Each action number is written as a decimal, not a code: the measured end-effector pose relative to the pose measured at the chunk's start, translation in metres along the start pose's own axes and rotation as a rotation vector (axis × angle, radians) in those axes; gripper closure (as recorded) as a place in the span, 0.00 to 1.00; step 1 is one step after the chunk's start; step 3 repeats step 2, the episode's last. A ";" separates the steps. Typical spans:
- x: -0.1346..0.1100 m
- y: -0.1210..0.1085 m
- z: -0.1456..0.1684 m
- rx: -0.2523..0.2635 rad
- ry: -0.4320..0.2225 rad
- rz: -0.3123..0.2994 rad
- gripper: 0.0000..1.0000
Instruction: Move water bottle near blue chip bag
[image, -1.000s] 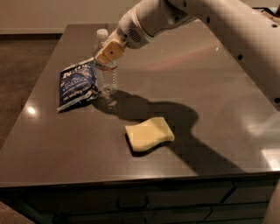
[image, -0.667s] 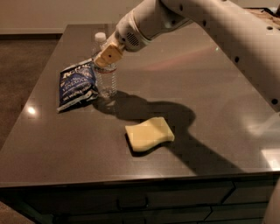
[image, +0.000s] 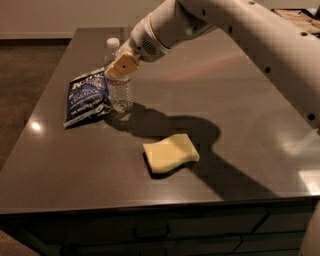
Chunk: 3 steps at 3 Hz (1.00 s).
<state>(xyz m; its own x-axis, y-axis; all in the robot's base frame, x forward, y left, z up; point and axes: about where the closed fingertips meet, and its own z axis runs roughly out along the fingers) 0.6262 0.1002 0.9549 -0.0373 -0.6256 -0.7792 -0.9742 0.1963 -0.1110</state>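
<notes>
The water bottle (image: 120, 92) stands upright on the dark table (image: 235, 125), its white cap at the far left. It is right beside the blue chip bag (image: 86, 97), which lies flat to its left and touches or nearly touches its base. My gripper (image: 121, 66) is at the bottle's upper body, just below the cap, and covers part of the neck. The white arm reaches in from the upper right.
A pale yellow sponge (image: 171, 152) lies on the table in front of the bottle, toward the near edge. The arm's shadow falls between bottle and sponge. The table's left edge is close to the bag.
The gripper has shifted very slightly down and left at the bottle's neck. The bottle has shifted slightly left with it; the sponge has stayed where it was.
</notes>
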 end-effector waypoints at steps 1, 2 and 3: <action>-0.001 0.001 0.002 -0.004 0.000 -0.001 0.00; -0.001 0.001 0.002 -0.004 0.000 -0.001 0.00; -0.001 0.001 0.002 -0.004 0.000 -0.001 0.00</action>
